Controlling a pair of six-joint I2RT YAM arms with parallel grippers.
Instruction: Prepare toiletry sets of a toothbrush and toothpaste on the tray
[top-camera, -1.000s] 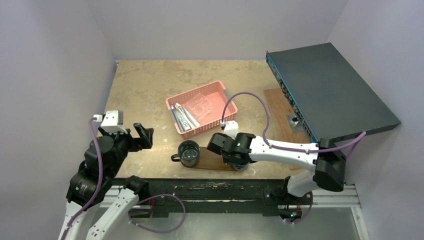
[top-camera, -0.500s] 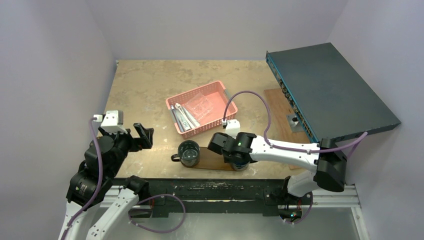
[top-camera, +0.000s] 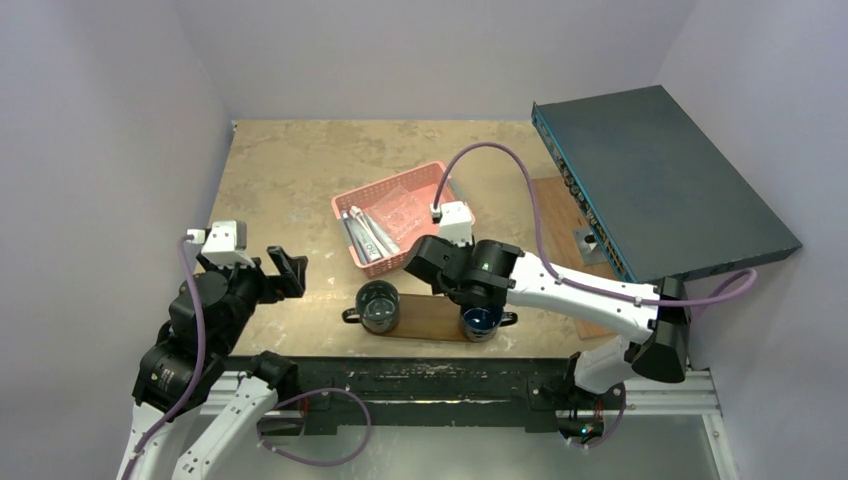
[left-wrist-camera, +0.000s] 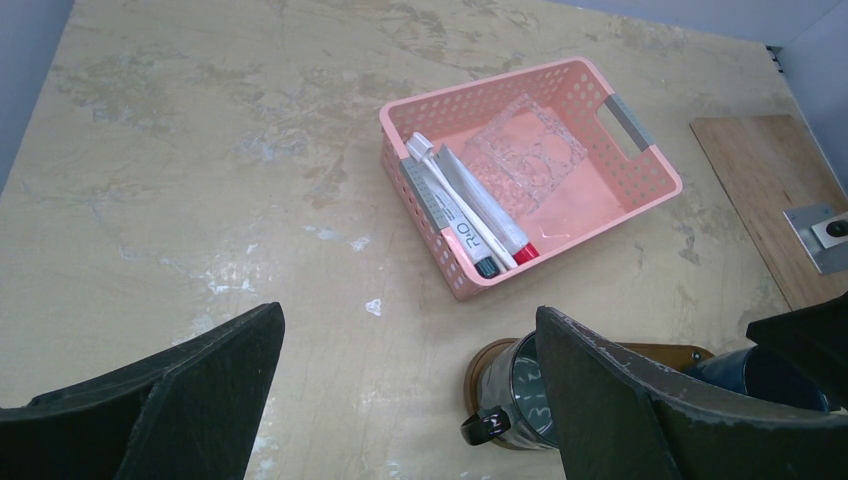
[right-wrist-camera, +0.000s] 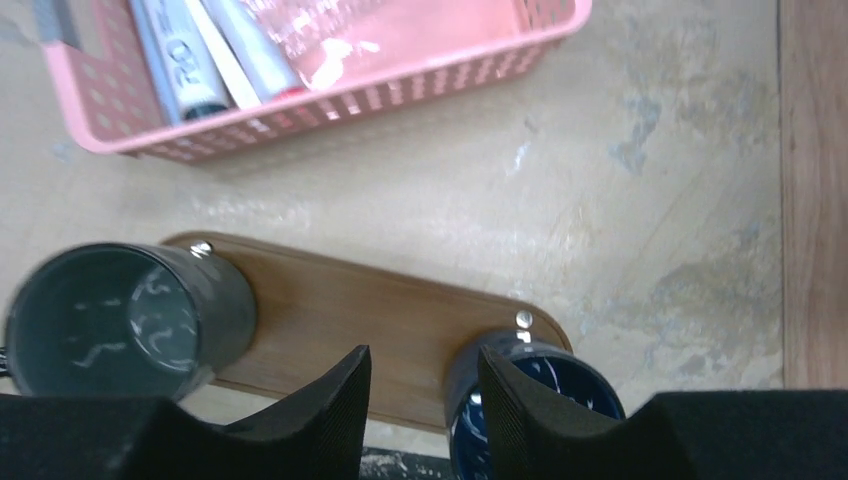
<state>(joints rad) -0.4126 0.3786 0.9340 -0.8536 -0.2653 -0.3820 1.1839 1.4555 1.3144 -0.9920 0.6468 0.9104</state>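
1. The dark brown, long oval wooden tray (top-camera: 430, 318) lay at the near edge of the mottled tan table (top-camera: 290, 170); a grey-green mug (top-camera: 378, 305) stood on its left end and a dark blue mug (top-camera: 482, 322) on its right end; bare wood showed between them.
2. A thin white toothbrush (left-wrist-camera: 421, 150) and pale grey-white squeeze tubes (left-wrist-camera: 460, 235) lay side by side along the left end of the pink plastic mesh basket (left-wrist-camera: 640, 195), just beyond the tray and apart from it; a clear plastic packet (left-wrist-camera: 525, 155) lay beside them in the same basket.
3. The left gripper (left-wrist-camera: 410, 340) hung above the table to the left of the tray, well apart from the basket; its fingers (left-wrist-camera: 200, 400) were spread wide and held nothing.
4. The right gripper (right-wrist-camera: 425, 370) hovered over the tray between the two mugs, nearer the blue one; its fingers (right-wrist-camera: 320, 410) stood a narrow gap apart with nothing between them.
5. A paler rectangular wooden board (top-camera: 555, 200) lay at the right of the table, carrying a small square metal plate (left-wrist-camera: 825, 235); a flat dark blue-grey metal box (top-camera: 660, 180) sat tilted over that side.
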